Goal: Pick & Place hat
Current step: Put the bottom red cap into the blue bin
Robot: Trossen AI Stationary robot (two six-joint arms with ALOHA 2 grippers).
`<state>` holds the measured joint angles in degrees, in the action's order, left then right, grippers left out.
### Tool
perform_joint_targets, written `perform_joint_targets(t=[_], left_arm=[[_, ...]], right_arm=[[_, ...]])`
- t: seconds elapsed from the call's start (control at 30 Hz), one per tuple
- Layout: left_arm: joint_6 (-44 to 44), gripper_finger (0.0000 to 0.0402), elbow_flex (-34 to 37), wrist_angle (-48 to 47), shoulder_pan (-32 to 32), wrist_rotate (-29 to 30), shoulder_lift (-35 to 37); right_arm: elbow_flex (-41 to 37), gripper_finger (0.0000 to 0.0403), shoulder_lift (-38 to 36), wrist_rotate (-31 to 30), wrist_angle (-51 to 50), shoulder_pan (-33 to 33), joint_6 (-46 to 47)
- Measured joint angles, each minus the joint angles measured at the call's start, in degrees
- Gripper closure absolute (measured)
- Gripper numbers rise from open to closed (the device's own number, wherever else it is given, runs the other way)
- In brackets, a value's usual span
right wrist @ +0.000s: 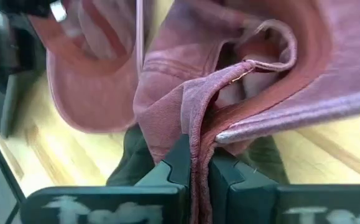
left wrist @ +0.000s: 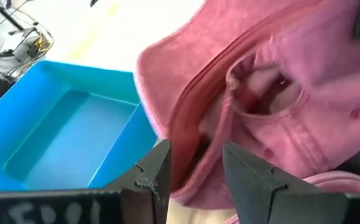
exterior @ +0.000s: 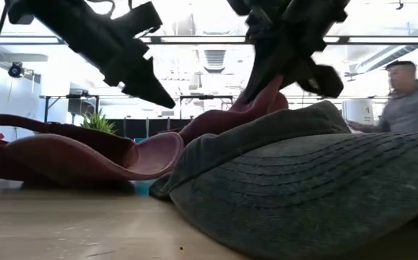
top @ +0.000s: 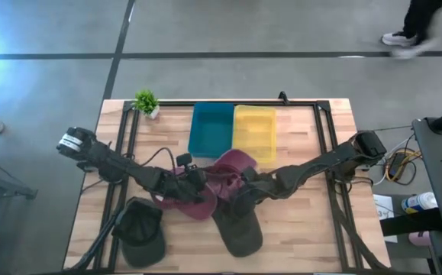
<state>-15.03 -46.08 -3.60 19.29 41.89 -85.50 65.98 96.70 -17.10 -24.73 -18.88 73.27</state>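
A maroon hat (top: 232, 162) lies crumpled at the table's middle, resting on the wood. A second maroon hat rises to my right gripper (top: 242, 195), which is shut on it. My left gripper (top: 198, 181) stands open over the maroon hats. In the left wrist view the second hat's edge (left wrist: 195, 168) shows between its fingers. In the low view its tip (exterior: 168, 102) hangs clear above the cloth. A dark green hat (top: 240, 229) lies near the front edge under my right gripper, and another (top: 140, 229) lies at the front left. My right gripper pinches a seamed, folded edge of the second maroon hat (right wrist: 195, 127) between its two fingers, several layers thick. The fingers come slanting down from the table's right. That edge is drawn up off the table (exterior: 270, 97), and the first maroon hat lies on the wood on the left.
A blue bin (top: 211, 128) and a yellow bin (top: 253, 131) stand side by side at the far middle. A small plant (top: 146, 101) stands at the far left corner. The nearer green hat (exterior: 317, 180) fills the low view's foreground. A person (exterior: 411, 101) is beyond the table.
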Motion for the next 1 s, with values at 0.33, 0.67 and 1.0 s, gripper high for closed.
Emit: perform_joint_targets(t=[0.33, 0.67, 1.0], left_arm=[[2.8, 0.0264, -6.1, -1.1, 1.2, -1.1, 0.3], [4.4, 0.0264, -10.6, 1.2, 0.5, -12.0, -0.2], [6.4, 0.0264, -10.8, 19.6, -6.1, -32.5, -9.1]], right_arm=[[-0.2, 0.0387, -12.5, -8.7, -9.9, -4.5, 8.8], [-13.2, 0.0387, -20.3, -1.4, -12.1, -8.3, 28.4], [-20.0, 0.0373, -21.7, 10.4, -7.2, -12.8, 30.1]])
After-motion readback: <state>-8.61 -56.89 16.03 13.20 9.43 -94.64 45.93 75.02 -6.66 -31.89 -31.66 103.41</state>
